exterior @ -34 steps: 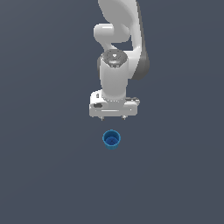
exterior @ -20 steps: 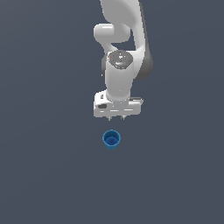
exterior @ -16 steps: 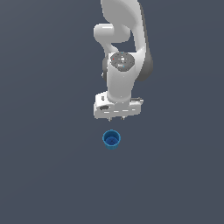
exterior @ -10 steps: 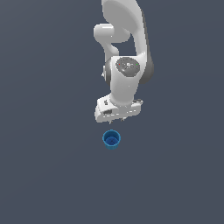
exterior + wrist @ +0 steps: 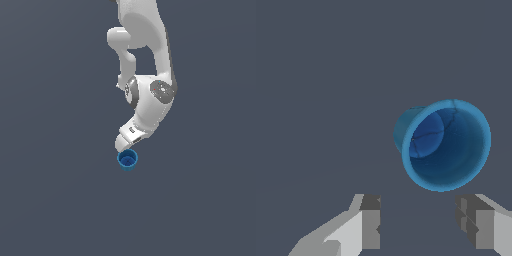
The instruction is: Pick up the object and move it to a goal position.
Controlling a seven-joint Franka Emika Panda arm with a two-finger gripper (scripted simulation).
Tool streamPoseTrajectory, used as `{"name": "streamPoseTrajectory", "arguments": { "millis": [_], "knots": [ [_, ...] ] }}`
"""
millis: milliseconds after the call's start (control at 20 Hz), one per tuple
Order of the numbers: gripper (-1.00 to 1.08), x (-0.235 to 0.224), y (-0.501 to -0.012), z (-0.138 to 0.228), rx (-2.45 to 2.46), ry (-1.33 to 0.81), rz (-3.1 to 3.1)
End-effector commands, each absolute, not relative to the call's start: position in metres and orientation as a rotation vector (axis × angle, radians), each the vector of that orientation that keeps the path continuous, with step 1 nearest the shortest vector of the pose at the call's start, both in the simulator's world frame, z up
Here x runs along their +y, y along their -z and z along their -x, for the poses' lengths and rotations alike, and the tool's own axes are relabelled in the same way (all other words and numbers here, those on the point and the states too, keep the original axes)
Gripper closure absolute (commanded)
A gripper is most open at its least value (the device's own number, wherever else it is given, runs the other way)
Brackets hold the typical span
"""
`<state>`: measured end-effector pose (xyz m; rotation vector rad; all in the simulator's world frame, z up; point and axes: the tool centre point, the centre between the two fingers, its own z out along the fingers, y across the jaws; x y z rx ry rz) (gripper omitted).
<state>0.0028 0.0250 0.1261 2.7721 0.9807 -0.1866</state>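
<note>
The object, a small bright blue cup [image 5: 128,160], stands upright on the dark grey floor with its hollow side up. In the wrist view the cup [image 5: 445,144] sits right of the middle, its rim wide and its base narrower, apart from both fingers. My gripper [image 5: 418,227] is open, and nothing sits between its two grey fingertips [image 5: 371,220]. In the exterior view the white hand [image 5: 131,135] is tilted and hangs just above the cup's far rim; the fingers are hidden behind the hand there.
A plain dark grey floor [image 5: 55,200] spreads all around the cup. The white arm [image 5: 145,55] rises from the hand toward the top of the exterior view. No goal marker shows.
The hand has dropped toward the cup and turned, so its wide flat face no longer shows in the exterior view. The cup has stayed in place.
</note>
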Motion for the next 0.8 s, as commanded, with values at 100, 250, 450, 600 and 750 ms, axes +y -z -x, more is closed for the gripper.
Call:
{"name": "streamPoseTrajectory", "arguments": {
  "millis": [100,250,450,600,750],
  "knots": [
    [-0.20,0.026,-0.115,-0.007,1.185,0.239,-2.636],
    [-0.20,0.026,-0.109,-0.008,1.279,0.265,-2.565],
    [-0.20,0.027,-0.104,-0.010,1.363,0.291,-2.497],
    [-0.20,0.027,-0.102,-0.011,1.398,0.302,-2.467],
    [-0.20,0.027,-0.101,-0.011,1.409,0.305,-2.457]
  ]
}}
